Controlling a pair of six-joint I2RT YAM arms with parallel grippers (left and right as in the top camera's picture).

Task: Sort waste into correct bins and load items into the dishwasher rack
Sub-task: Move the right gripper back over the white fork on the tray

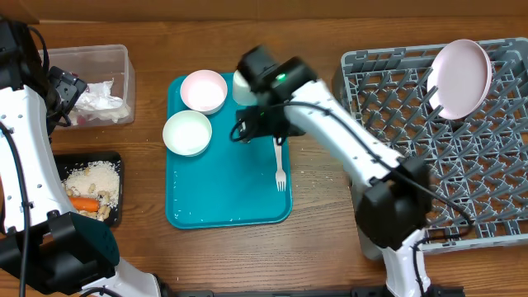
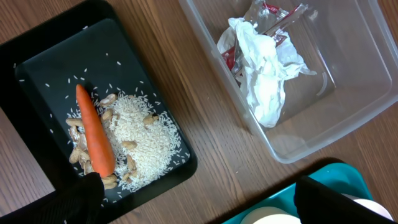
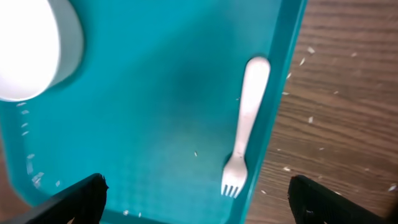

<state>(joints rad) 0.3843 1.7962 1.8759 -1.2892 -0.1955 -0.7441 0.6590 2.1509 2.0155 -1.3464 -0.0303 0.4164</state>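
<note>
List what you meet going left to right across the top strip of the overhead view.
From the left: clear tub → pink bowl → cup → plate, which stands in the dishwasher rack.

Grey rack, teal tray, pale fork — orange carrot, black tray.

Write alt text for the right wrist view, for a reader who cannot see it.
A pale fork lies on a teal tray near its right edge, tines toward the frame's bottom. The right gripper is open and empty, its dark fingers at the bottom corners. A white dish peeks in upper left; grain-flecked wooden table at right.
</note>
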